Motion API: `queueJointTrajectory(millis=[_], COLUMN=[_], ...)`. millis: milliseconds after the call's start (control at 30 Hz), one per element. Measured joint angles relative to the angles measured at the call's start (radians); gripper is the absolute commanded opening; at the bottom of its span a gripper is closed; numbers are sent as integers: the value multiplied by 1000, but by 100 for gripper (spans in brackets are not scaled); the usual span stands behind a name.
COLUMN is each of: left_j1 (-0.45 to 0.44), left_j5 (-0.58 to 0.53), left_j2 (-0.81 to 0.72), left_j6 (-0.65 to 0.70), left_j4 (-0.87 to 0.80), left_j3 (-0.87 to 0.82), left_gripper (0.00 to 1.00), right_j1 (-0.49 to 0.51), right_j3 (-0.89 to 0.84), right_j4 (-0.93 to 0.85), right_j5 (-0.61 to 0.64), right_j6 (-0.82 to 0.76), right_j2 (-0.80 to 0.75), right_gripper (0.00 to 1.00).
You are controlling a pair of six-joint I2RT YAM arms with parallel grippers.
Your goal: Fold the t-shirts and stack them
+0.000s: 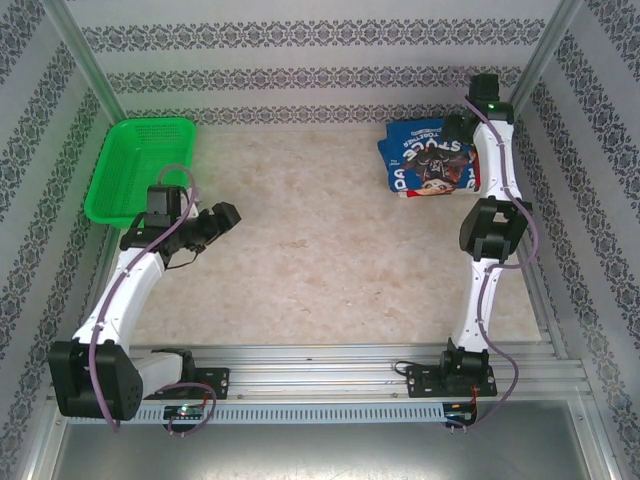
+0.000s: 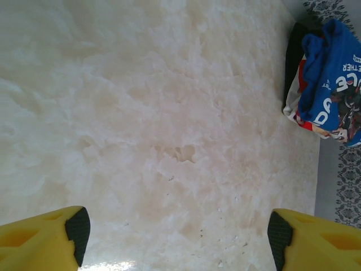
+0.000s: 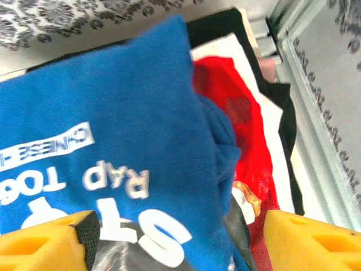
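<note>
Right gripper (image 3: 177, 234) is spread wide and empty, its fingers cut off by the frame. The blue t-shirt (image 3: 113, 124) lies directly beneath, hiding most of the red t-shirt (image 3: 248, 141) just beyond. Left gripper (image 2: 179, 234) is likewise spread over the bare table (image 2: 141, 113), with both shirts far ahead and cropped.

In your right wrist view, the blue t-shirt (image 3: 113, 141) runs off the left and bottom edges, cutting its white lettering short. It hides most of the red t-shirt (image 3: 254, 141) at right of centre, whose print you can't make out. In the left wrist view, the right edge clips the blue one.
</note>
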Motion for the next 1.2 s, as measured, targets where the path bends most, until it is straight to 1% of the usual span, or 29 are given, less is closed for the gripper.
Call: queueJointTrajectory(millis=[67, 100, 167, 233, 300, 400, 500, 633, 700, 767, 867, 900, 967, 1033, 1100, 1200], left_j1=[11, 14, 27, 43, 59, 76, 90, 104, 111, 116, 116, 116, 116, 116, 116, 116], left_j5=[-10, -17, -27, -35, -40, -63, -121, -269, -339, -401, -469, -484, -517, -544, -565, -555], left_j2=[-29, -44, -88, -128, -153, -174, -227, -348, -402, -441, -477, -487, -510, -507, -455, -272], left_j6=[3, 2, 5, 6, 11, 31, 68, 123, 155, 191, 259, 282, 332, 376, 404, 429], left_j4=[-19, -22, -24, -24, -27, -33, -38, -22, 34, 119, 289, 344, 479, 598, 692, 901], left_j3=[0, -1, -4, -10, -11, -18, -50, -133, -205, -299, -461, -512, -625, -705, -737, -739], left_gripper=[100, 100, 100, 100, 100, 100, 100, 100, 100, 100, 100, 100, 100, 100, 100, 100], right_j1=[-18, -26, -47, -62, -75, -82, -68, -19, -1, 10, 34, 44, 56, 63, 85, 177], right_j3=[-22, -58, -215, -361, -472, -681, -965, -1397, -1602, -1808, -2057, -2111, -2179, -2186, -2193, -2243], right_j4=[3, 16, 63, 100, 126, 210, 321, 487, 573, 660, 798, 830, 894, 968, 1095, 1330], right_j5=[-9, -13, -21, -26, -29, -65, -130, -171, -179, -177, -153, -139, -113, -101, -69, 5], right_j6=[12, 12, 17, 14, 8, 7, 8, 19, 34, 39, 38, 33, 19, 15, 15, -5], right_j2=[-12, -34, -134, -242, -349, -556, -814, -1191, -1345, -1463, -1556, -1574, -1587, -1555, -1497, -1371], right_gripper=[87, 90, 96, 96, 97, 98, 98, 98, 98, 98, 98, 98, 98, 98, 98, 98])
